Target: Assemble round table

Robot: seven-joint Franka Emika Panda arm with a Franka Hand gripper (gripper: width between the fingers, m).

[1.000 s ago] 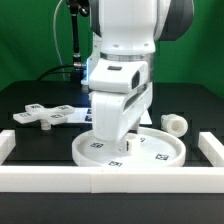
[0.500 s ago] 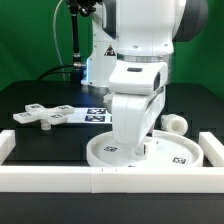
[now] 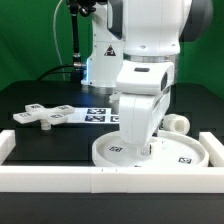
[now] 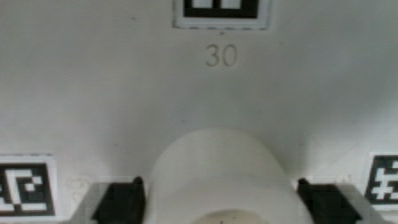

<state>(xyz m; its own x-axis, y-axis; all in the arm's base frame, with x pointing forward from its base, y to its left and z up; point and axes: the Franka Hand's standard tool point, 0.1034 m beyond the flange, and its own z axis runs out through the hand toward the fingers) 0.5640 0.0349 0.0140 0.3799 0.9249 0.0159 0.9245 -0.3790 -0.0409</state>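
Note:
The large round disc point(image 3: 188, 157) lies flat on the black table against the front rail, tags facing up. My gripper point(image 3: 139, 150) reaches straight down onto its middle. In the wrist view the disc's surface point(image 4: 214, 95) fills the picture, and my gripper point(image 4: 217, 200) is shut on the disc's raised central hub point(image 4: 217, 160), with a dark finger point(image 4: 118, 200) on each side of it. The short cylindrical leg point(image 3: 178, 123) lies behind the disc at the exterior view's right. The flat cross-shaped base point(image 3: 38, 115) lies at the exterior view's left.
White border rails run along the front point(image 3: 55, 179), the exterior view's left point(image 3: 5, 146) and right point(image 3: 214, 146). The marker board point(image 3: 98, 114) lies behind the disc by the arm's base. A black stand with a cable stands at the back.
My gripper has moved toward the exterior view's right, and the round disc has slid with it along the front rail, nearer the right rail.

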